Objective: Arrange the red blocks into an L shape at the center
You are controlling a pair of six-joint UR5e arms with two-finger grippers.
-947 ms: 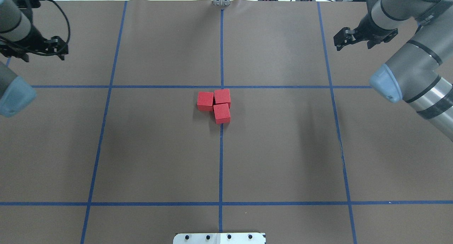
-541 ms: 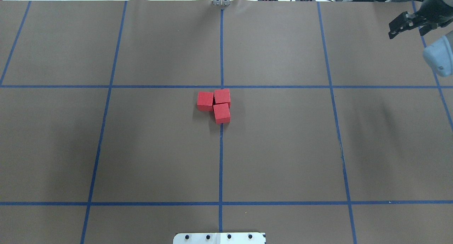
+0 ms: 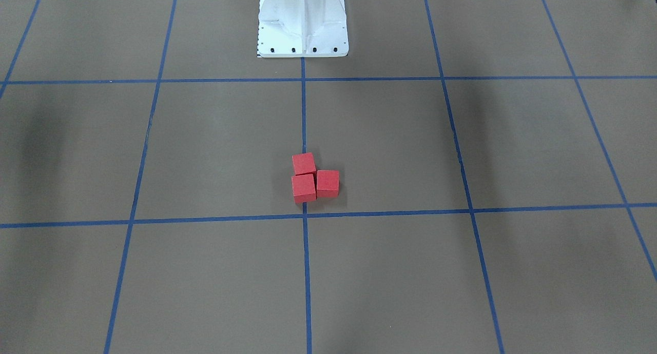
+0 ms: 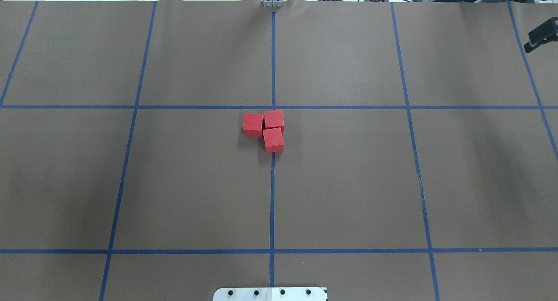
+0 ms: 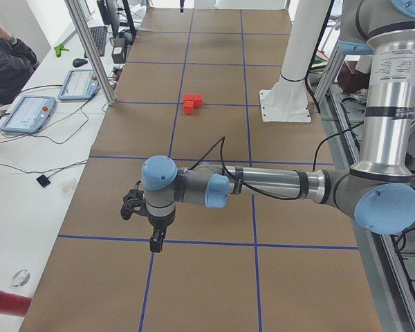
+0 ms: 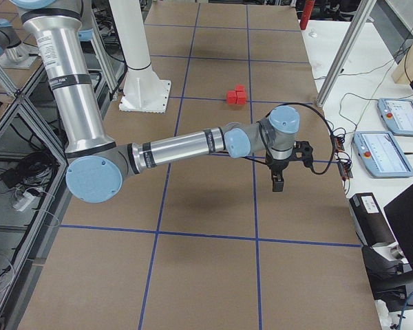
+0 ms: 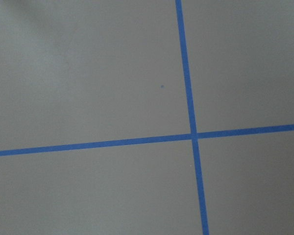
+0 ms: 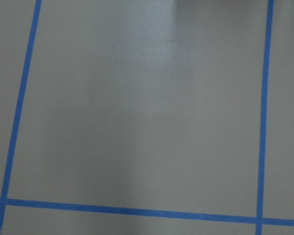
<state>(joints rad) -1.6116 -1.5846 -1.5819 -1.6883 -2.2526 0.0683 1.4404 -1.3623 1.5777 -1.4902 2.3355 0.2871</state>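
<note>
We find the bench (image 4: 348,183) gridded in blue tape. The left arm (image 5: 263,185) and right arm (image 6: 179,146) reach over its opposite ends. The left claw (image 5: 155,242) and right claw (image 6: 277,184) point down; both are released. The red blocks (image 4: 273,120) touch in an L, just robot-side of the center (image 4: 273,107).

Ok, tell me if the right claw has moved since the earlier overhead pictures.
Yes. The right claw has moved rightward, crossing the outer blue tape line, away from the red blocks.
</note>
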